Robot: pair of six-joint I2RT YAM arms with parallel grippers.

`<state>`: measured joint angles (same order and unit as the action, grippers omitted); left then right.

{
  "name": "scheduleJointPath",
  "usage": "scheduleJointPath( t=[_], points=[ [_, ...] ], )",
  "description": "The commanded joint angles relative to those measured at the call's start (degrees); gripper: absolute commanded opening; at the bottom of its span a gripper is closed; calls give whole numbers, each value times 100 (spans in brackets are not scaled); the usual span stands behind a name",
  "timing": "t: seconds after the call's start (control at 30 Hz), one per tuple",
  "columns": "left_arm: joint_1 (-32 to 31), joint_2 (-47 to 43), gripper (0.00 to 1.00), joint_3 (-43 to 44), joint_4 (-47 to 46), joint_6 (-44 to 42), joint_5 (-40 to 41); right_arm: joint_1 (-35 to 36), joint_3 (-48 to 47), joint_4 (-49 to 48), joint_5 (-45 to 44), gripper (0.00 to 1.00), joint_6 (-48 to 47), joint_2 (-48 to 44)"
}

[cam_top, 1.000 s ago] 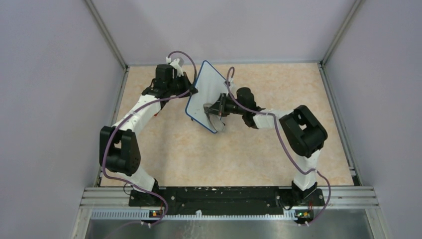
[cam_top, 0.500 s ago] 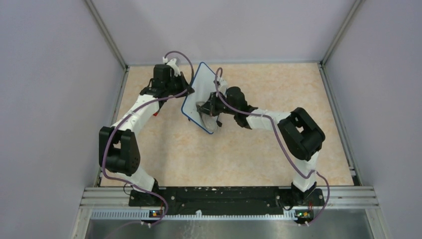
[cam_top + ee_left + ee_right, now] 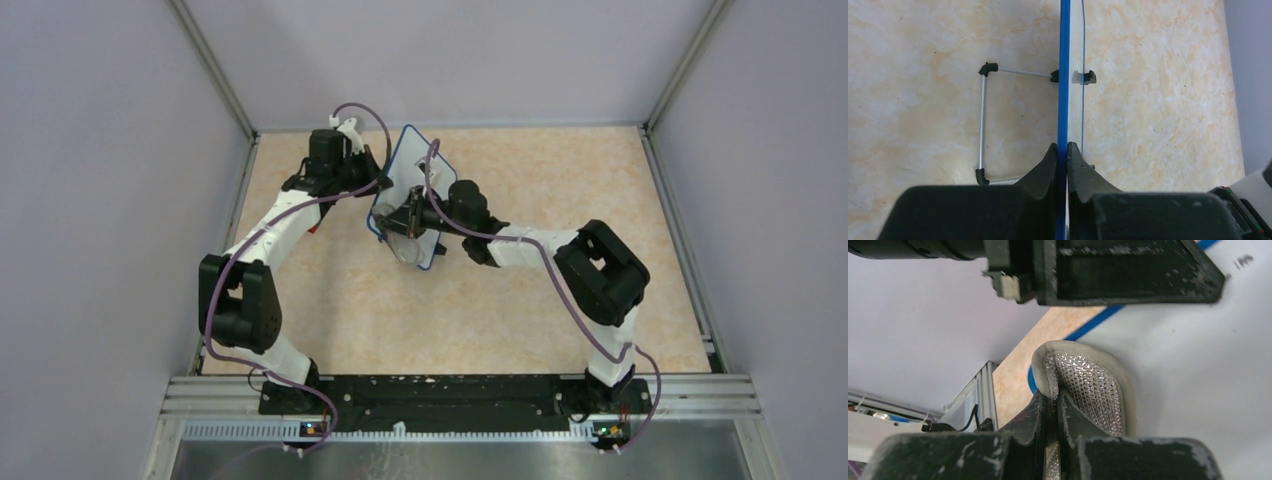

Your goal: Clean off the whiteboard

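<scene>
The whiteboard (image 3: 412,162), white with a thin blue frame, stands tilted on edge at the middle back of the table. My left gripper (image 3: 380,184) is shut on its blue frame (image 3: 1064,75), seen edge-on in the left wrist view with the fingers (image 3: 1062,150) pinching it. My right gripper (image 3: 407,215) is shut on a grey cloth pad with a silvery mesh face (image 3: 1088,385), pressed against the white board face (image 3: 1198,390). The pad hangs below the gripper near the board's lower part (image 3: 407,248). A small dark mark (image 3: 1243,261) shows near the board's edge.
The board's wire stand with black corner feet (image 3: 982,125) rests on the beige marbled tabletop (image 3: 560,290). Grey walls and metal rails (image 3: 245,190) enclose the table. My left gripper's finger (image 3: 1128,270) fills the top of the right wrist view.
My right gripper has moved left across the board with the pad. The board has barely moved and still looks about as wide from above. The left gripper keeps its hold.
</scene>
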<state>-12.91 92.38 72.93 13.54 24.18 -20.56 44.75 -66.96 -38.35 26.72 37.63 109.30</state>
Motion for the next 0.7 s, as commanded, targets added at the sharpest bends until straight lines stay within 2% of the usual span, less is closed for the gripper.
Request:
scheduleJointPath(
  t=[0.0, 0.1, 0.2, 0.47, 0.67],
  points=[
    [-280, -69, 0, -23, 219, 95, -273, -278, 575, -2, -313, 0, 305, 64],
    [-283, -71, 0, -18, 219, 95, -289, -630, 903, 30, -481, 0, 493, 89],
    [-282, -71, 0, -15, 219, 104, -307, -710, 807, 565, -596, 0, 186, 99],
    [-282, -71, 0, -33, 219, 113, -300, 144, 105, 1038, -496, 0, -698, -203],
    [-291, -38, 0, -28, 210, 113, -283, 590, -541, 634, -40, 0, -528, -121]
  ],
)
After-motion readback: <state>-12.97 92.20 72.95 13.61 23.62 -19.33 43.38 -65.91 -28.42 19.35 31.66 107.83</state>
